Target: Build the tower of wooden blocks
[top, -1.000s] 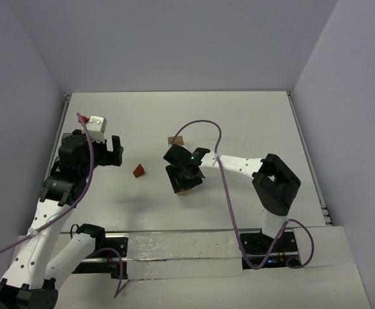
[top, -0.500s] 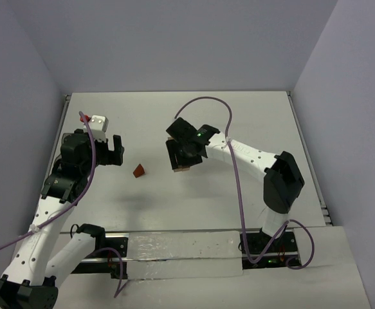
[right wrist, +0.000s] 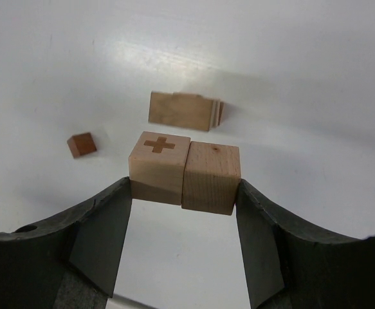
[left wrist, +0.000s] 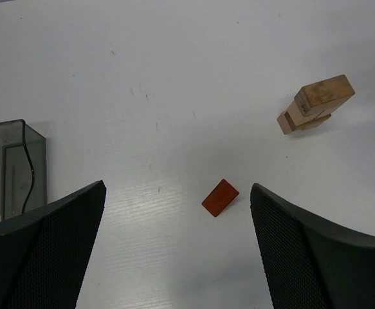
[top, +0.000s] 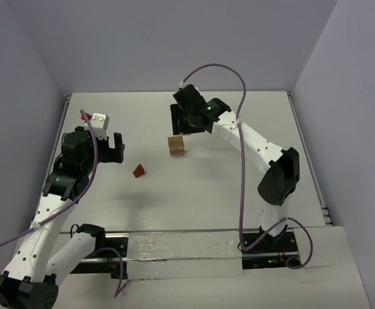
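White table (top: 238, 193), pale walls. Left gripper (left wrist: 177, 193) spread wide, empty, above the left side. Right gripper (right wrist: 184, 187) at far centre, half closed, clamping two tan cubes (right wrist: 184, 172) side by side; one bears a cross. Low block stack (top: 177, 145) sits on the table just near of it. Red-brown wedge (top: 138, 170) lies alone, near-left of the stack.

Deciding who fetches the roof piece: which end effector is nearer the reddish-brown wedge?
Left. The left end effector hangs open just left of the wedge; the right end effector, gripping two cubes, is farther off, beyond the stacked blocks.
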